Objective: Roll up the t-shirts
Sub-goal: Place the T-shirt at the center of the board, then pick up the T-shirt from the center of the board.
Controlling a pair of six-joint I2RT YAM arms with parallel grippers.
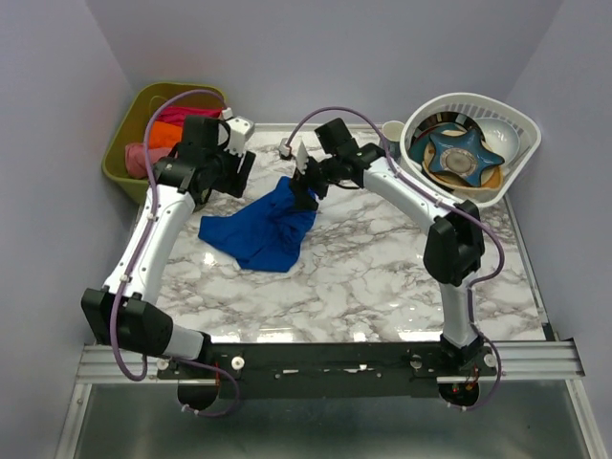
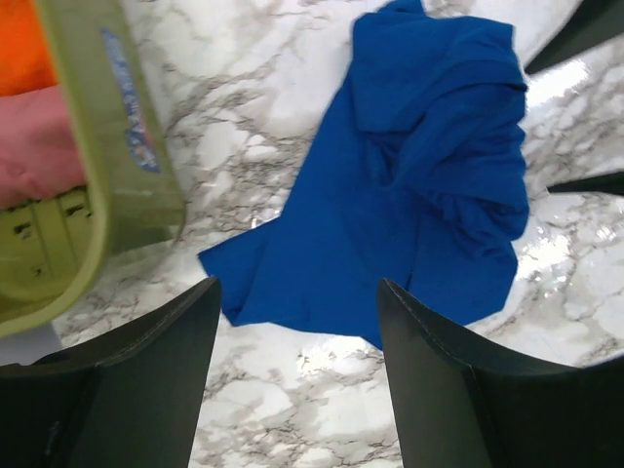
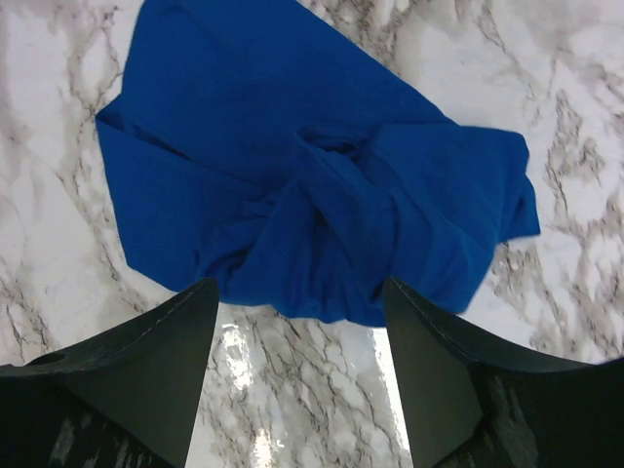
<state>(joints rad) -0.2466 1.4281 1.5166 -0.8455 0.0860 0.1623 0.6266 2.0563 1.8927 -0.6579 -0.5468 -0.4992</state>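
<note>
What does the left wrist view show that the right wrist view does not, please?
Only the left wrist view: the green bin holding an orange roll and a pink roll, plus the open left pincer. Both: the open right pincer and the crumpled blue t-shirt lying on the marble table, not yet rolled.

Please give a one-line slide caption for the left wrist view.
Open left gripper over a crumpled blue t-shirt on the marble table, green bin nearby.
</note>
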